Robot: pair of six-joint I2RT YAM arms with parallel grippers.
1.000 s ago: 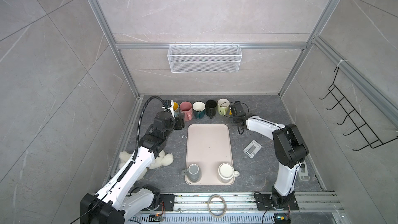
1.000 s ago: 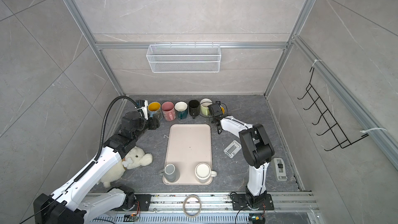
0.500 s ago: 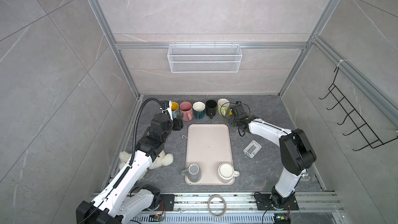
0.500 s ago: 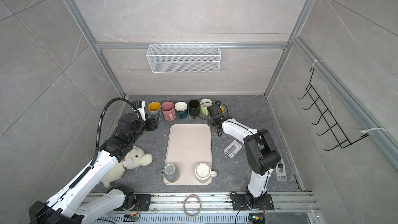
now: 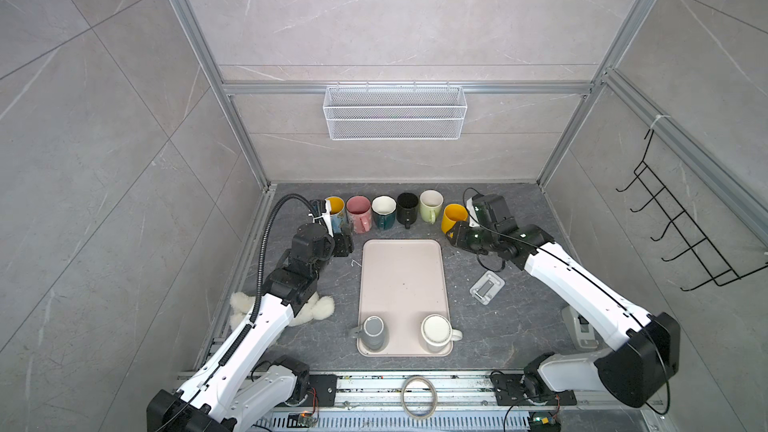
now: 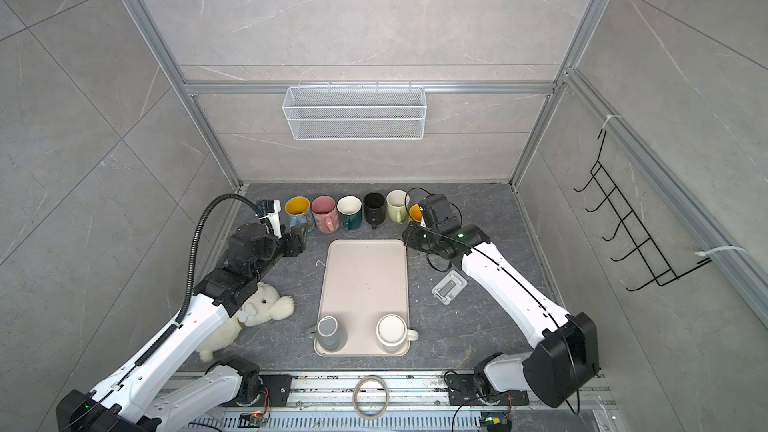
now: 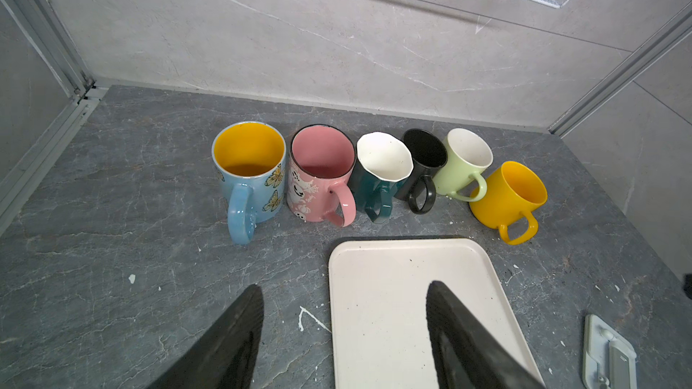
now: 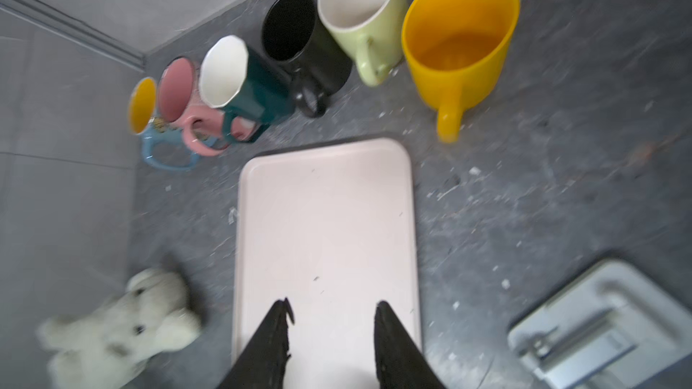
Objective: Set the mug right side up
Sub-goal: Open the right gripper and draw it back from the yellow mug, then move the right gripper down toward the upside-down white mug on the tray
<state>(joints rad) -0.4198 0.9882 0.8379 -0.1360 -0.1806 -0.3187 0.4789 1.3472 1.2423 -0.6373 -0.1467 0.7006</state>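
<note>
The right gripper (image 8: 331, 308) hangs empty, jaws apart, at the far right corner of the tray (image 5: 402, 276); the left gripper (image 7: 342, 290) is likewise spread and empty. The white mug (image 5: 435, 328) and grey mug (image 5: 372, 328), seemingly bottom-up, stand at the tray's near edge. Grip one by its wall, lift clear, then roll.

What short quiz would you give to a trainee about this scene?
1. How many mugs make up the row of mugs behind the tray?
2. True or false: the left gripper is open and empty.
3. Which mug stands nearest the right gripper? A. pink B. yellow mug C. black
Key: 1. six; 2. true; 3. B.
</note>
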